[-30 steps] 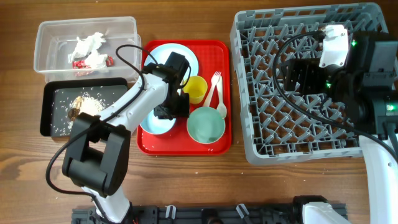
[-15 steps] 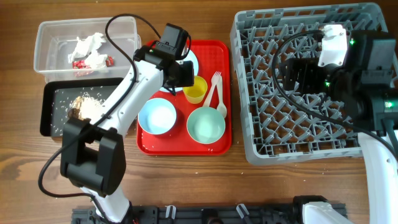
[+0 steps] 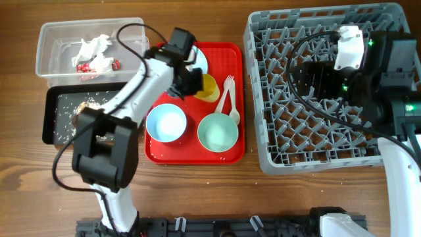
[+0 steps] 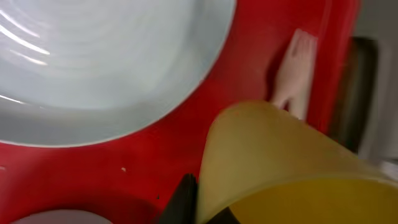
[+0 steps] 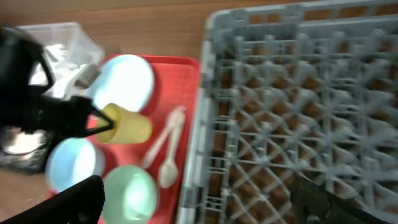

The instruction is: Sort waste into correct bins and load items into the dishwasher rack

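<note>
My left gripper [image 3: 191, 84] is shut on the rim of the small yellow cup [image 3: 208, 89], which is upright over the red serving tray [image 3: 227, 148]. In the left wrist view one finger [image 4: 186, 200] presses the cup's wall [image 4: 280, 155], next to the light blue plate [image 4: 106, 56]. The plate [image 3: 199, 59], a blue bowl [image 3: 166, 123], a teal bowl [image 3: 218, 131], a white fork [image 3: 227, 87] and a spoon [image 3: 233, 113] lie on the tray. My right gripper [image 3: 317, 79] is open and empty above the grey dishwasher rack [image 3: 322, 155].
The clear tub [image 3: 49, 33] at back left holds napkins [image 3: 93, 46] and red-and-white wrappers [image 3: 84, 67]. The black tray [image 3: 51, 125] in front of it holds rice scraps [image 3: 92, 108]. In the right wrist view the rack [image 5: 311, 93] stands right of the cup [image 5: 127, 127].
My left gripper moved from over the blue bowl back to the yellow cup and shut on its rim. The right arm has not moved.
</note>
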Robot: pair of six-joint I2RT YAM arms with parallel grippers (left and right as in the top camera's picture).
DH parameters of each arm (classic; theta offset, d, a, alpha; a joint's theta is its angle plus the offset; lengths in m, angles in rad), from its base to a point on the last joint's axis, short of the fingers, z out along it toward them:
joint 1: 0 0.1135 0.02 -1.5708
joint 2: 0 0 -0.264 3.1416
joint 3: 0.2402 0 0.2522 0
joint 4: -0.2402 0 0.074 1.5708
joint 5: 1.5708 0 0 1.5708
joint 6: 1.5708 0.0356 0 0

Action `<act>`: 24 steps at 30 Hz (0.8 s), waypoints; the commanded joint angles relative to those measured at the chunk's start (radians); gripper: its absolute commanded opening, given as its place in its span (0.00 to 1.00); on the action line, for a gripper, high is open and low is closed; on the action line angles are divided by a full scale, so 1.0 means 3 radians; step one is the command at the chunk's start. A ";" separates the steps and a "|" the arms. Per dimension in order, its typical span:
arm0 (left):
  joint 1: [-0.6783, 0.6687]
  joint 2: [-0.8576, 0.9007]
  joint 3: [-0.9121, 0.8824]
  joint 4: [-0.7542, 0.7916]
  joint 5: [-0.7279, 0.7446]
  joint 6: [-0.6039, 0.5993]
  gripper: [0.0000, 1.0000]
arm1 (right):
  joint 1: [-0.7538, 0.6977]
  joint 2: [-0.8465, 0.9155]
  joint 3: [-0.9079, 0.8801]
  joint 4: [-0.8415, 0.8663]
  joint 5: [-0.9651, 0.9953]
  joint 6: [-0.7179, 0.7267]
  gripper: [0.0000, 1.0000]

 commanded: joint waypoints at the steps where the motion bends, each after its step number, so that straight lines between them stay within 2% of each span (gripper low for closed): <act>1: 0.0403 -0.0390 0.0134 -0.0019 0.1438 0.0006 0.04 | 0.0011 0.0214 0.0011 0.0086 -0.0777 0.0010 0.96; 3: 0.0631 -0.0509 0.0134 -0.0034 0.2146 0.0006 0.04 | 0.0011 0.0370 0.0011 0.0173 -0.1082 0.0009 0.97; 5: 0.0818 -0.0524 0.0134 -0.0036 0.2809 0.0006 0.04 | 0.0011 0.0547 0.0011 0.0370 -0.1734 0.0006 0.96; 8: 0.0919 -0.0524 0.0134 0.0001 0.3365 0.0005 0.04 | 0.0069 0.0818 0.0011 0.0867 -0.2762 0.0009 0.96; 10: 0.0921 -0.0524 0.0134 0.0067 0.3607 0.0004 0.04 | 0.0214 0.0978 0.0011 0.1293 -0.3171 0.0078 0.95; 15: 0.0921 -0.0524 0.0134 0.0078 0.4111 0.0005 0.04 | 0.0591 0.1199 0.0011 0.2135 -0.2977 0.0534 0.94; 20: 0.0900 -0.0524 0.0134 0.0079 0.4355 0.0005 0.04 | 0.0837 0.1241 0.0011 0.2209 -0.2497 0.0523 0.94; 23: 0.0839 -0.0524 0.0134 0.0076 0.4368 0.0004 0.04 | 0.0910 0.1303 0.0011 0.2318 -0.2466 0.0526 0.93; 24: 0.0810 -0.0525 0.0134 0.0078 0.4368 0.0005 0.04 | 0.0913 0.1326 0.0011 0.2328 -0.2467 0.0530 0.90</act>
